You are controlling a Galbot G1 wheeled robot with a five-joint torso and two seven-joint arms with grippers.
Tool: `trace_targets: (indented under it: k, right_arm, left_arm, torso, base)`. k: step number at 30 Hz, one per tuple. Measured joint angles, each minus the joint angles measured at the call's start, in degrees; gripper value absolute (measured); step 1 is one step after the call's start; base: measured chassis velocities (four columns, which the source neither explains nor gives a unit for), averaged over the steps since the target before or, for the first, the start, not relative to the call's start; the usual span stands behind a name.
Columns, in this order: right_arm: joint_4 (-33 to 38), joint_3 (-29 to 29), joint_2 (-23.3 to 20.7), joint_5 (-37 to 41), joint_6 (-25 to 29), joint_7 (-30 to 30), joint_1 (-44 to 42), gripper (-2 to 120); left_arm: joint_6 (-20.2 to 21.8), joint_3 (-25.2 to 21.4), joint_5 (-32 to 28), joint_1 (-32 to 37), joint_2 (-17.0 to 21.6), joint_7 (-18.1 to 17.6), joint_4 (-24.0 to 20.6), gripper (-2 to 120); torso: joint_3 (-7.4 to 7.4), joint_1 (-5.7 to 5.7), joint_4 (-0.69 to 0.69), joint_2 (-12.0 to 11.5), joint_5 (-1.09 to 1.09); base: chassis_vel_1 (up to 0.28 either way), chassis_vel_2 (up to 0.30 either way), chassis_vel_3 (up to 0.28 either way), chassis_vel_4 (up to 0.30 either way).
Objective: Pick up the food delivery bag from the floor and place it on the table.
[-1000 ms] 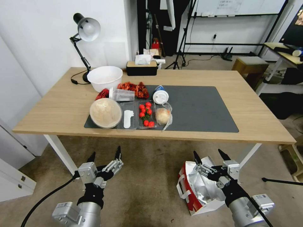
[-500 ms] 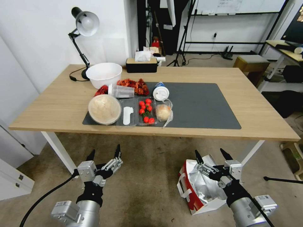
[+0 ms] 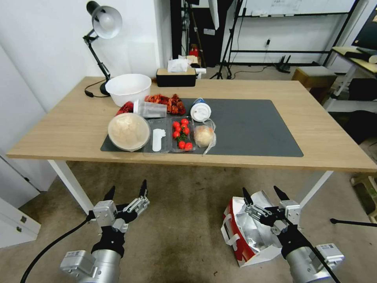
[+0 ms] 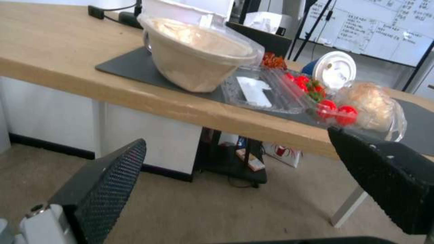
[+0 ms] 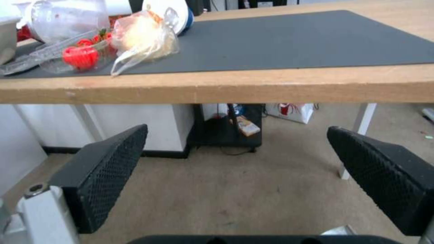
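The bag (image 3: 246, 230) stands on the floor (image 3: 184, 228) in front of the table (image 3: 326, 137), near its right front leg, mouth open and foil lining showing. The right gripper (image 3: 265, 193) hangs just above the bag's mouth, fingers spread wide, holding nothing. The left gripper (image 3: 126, 191) hovers over the carpet well left of the bag, also wide open and empty.

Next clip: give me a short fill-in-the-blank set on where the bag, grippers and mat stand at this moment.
1. The food delivery bag stands on the ____.
2. The right gripper hangs above the bag with its jaws ____.
3. The left gripper is held over bare carpet, lower than the ____.
4. The dark grey mat's bare half lies on the robot's ____ side.

Missing words: floor; open; table; right
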Motion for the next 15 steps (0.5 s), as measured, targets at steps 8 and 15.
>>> trace_targets:
  k: [8, 15]
  right_arm:
    - [0.18, -0.02, -0.03, 0.0, 0.01, -0.24, -0.01, 100]
    - [0.21, 0.1, -0.18, 0.08, 0.02, -0.35, -0.01, 100]
  left_arm:
    - [0.0, 0.01, -0.01, 0.09, -0.24, 0.0, -0.05, 100]
    - [0.05, 0.03, 0.1, -0.03, -0.49, -0.02, -0.01, 100]
  torso:
    - [-1.09, -0.76, 0.0, -1.87, 0.0]
    - [-2.19, -1.65, 0.0, -3.85, 0.0]
  base:
    - [0.0, 0.0, 0.0, 0.0]
    - [0.0, 0.0, 0.0, 0.0]
